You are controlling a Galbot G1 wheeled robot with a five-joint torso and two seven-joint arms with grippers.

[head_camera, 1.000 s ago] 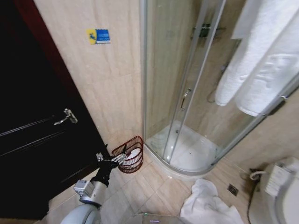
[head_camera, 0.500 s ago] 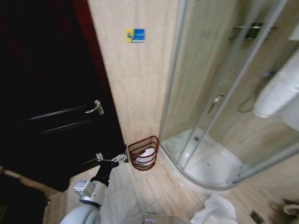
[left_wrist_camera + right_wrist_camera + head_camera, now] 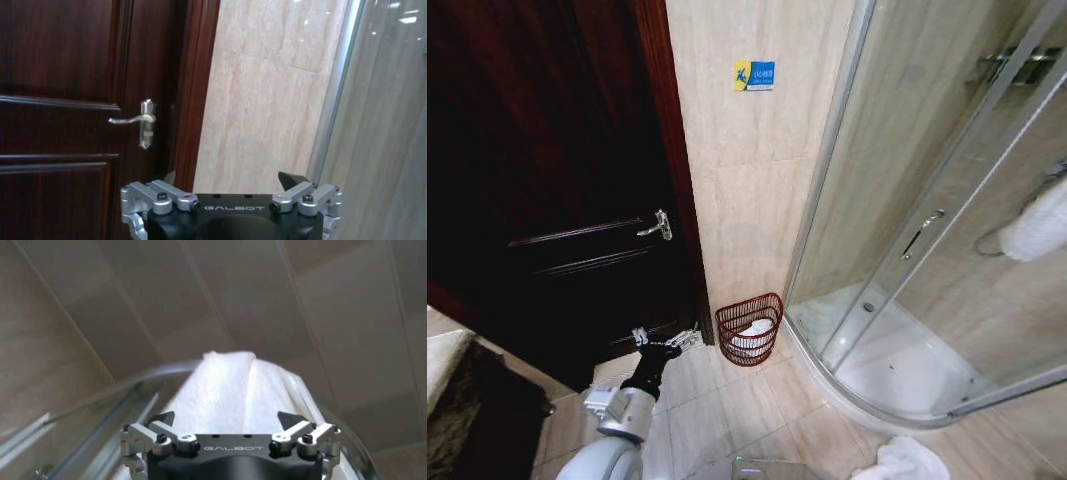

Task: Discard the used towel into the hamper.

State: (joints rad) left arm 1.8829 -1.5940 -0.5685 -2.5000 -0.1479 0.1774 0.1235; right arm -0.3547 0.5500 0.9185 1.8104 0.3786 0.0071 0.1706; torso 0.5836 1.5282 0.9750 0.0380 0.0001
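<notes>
Reddish-brown slats make up the hamper point(image 3: 750, 329), which sits on the tiled floor point(image 3: 727, 400) against the beige wall point(image 3: 747, 200), between the dark door point(image 3: 557, 200) and the glass shower point(image 3: 927, 250). Something white lies inside it. From the head, the left gripper point(image 3: 667, 342) is held out low in front of the door, near the hamper but not touching it. Its jaws stand wide apart with nothing between them. The left wrist camera shows the silver door handle point(image 3: 141, 121) up close. The right wrist camera shows the right gripper point(image 3: 227, 421) pointing at a folded white towel point(image 3: 233, 390) on a curved rail, not touching it. Its jaws are wide too and hold nothing. Another white towel point(image 3: 907, 462) lies on the floor by the shower.
</notes>
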